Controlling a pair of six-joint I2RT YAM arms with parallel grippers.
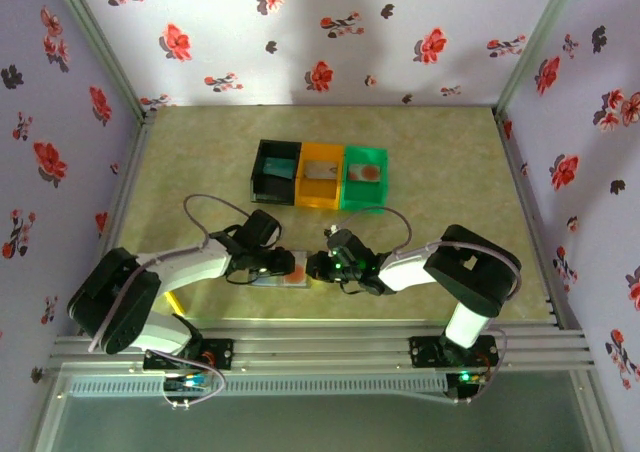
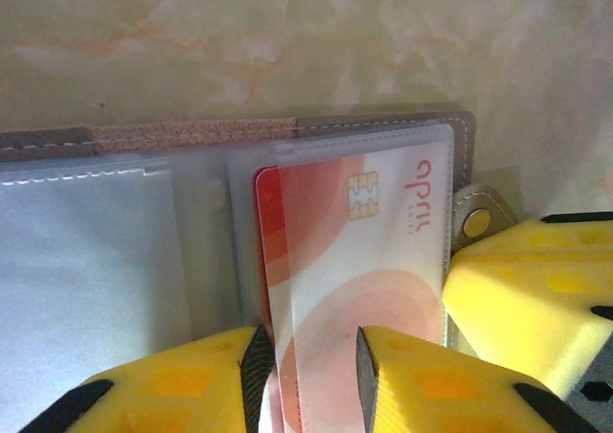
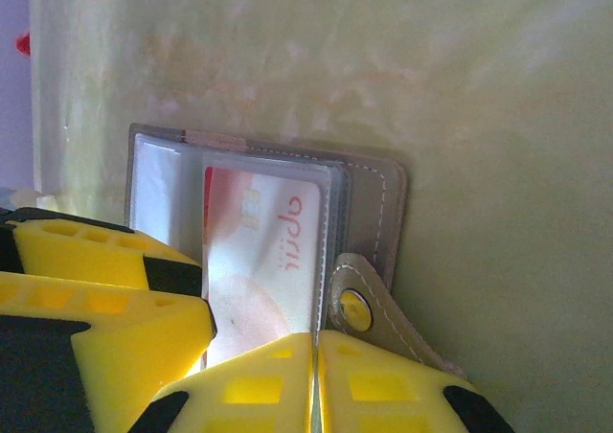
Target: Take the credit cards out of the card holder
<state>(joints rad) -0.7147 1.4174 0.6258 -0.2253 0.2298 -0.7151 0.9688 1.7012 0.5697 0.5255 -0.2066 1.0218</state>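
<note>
The left gripper (image 2: 308,387) stands with its yellow jaws narrowly parted over the near end of a red-and-white card (image 2: 383,251). The pads do not pinch the card. The card sits in a clear sleeve of the grey card holder (image 2: 192,136), which lies open and flat on the pale marbled table (image 2: 287,40) near the arms' bases. The right gripper (image 3: 316,380), fingers pressed together, rests at the holder's edge just beside the snap tab (image 3: 356,308). Further back stand three bins in a row: a black bin (image 1: 258,172), an orange bin (image 1: 319,198) with a grey card (image 1: 320,172) in it, and a green bin (image 1: 362,200) with a pale card (image 1: 366,173) bearing an orange-red round mark.
</note>
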